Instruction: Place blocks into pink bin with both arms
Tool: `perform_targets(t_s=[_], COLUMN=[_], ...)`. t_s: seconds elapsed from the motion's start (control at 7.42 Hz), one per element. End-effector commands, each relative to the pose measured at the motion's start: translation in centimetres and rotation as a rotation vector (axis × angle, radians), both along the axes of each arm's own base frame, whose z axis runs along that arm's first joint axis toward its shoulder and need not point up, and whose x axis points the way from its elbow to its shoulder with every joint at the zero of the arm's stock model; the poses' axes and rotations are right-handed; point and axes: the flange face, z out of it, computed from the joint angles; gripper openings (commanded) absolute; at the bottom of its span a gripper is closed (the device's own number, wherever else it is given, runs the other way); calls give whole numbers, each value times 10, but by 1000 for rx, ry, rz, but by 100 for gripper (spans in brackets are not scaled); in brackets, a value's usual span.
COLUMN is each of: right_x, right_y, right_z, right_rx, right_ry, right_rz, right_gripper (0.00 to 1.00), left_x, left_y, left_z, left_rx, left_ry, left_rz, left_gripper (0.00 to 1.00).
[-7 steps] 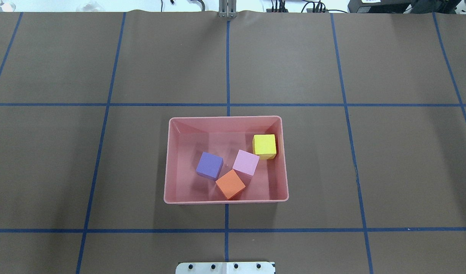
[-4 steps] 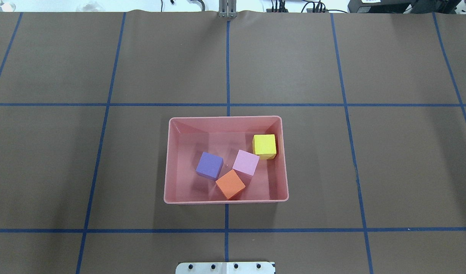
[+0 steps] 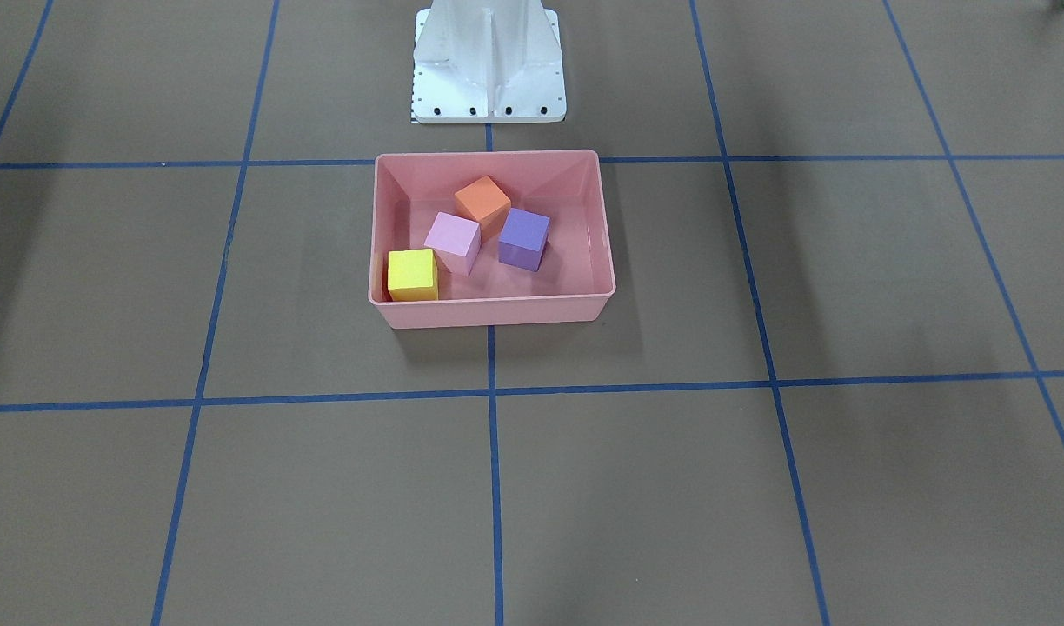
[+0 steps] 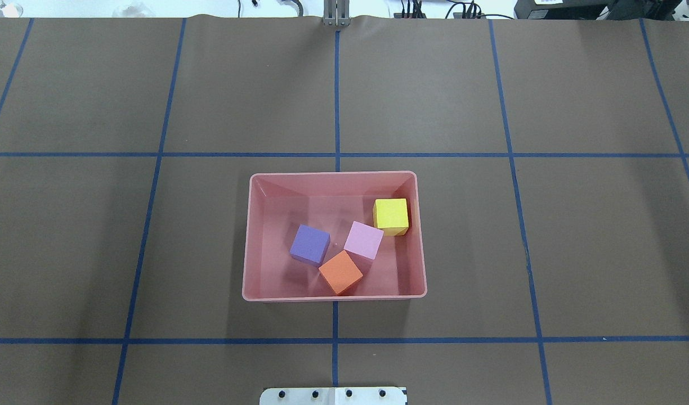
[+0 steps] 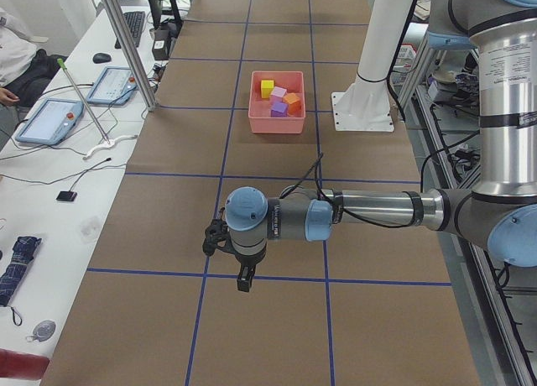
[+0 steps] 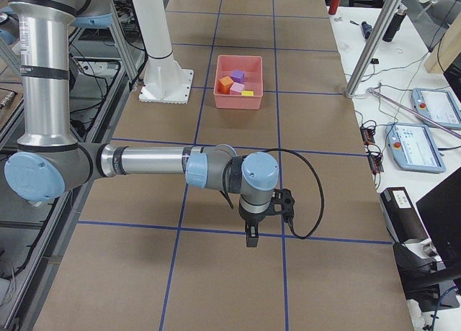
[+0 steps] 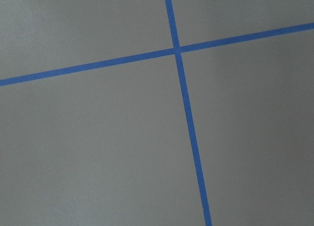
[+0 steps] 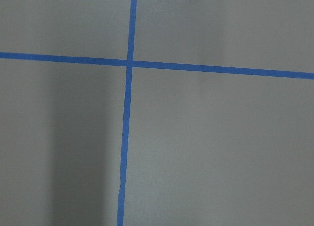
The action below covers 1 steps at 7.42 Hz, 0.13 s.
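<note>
Left black two-finger gripper (image 5: 244, 279) and right black two-finger gripper (image 6: 251, 238) hang well apart from salmon-pink plastic bin (image 4: 333, 185); spread of either, cannot tell. Inside lie foam cubes: purple cube (image 4: 310, 244), orange cube (image 4: 340, 272), light-pink cube (image 4: 363, 240), yellow cube (image 4: 391, 216). Risk: careless arm sweep nudging bin.

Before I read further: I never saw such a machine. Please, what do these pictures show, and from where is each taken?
A robot with two arms stands on a white pedestal at a table marked with blue tape. Two pictures look down: one from behind the robot, one facing it. Two are from the table's ends: one has the left arm near, the other the right arm. Two wrist cameras show only table and tape. In the pink bin lie the yellow block, light pink block, purple block and orange block. The left gripper and right gripper hang away from it, holding no block; open or shut, I cannot tell.
</note>
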Motion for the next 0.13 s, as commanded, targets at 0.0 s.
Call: perform_targets(t_s=[0.0], right_x=[0], right_y=[1], right_z=[2], right_rx=[-1], right_ry=[-4], right_rz=[-4], right_gripper=[100], left_x=[0], left_y=[1], left_z=[0], left_rx=[1], left_ry=[-1], left_rz=[1], left_gripper=[100])
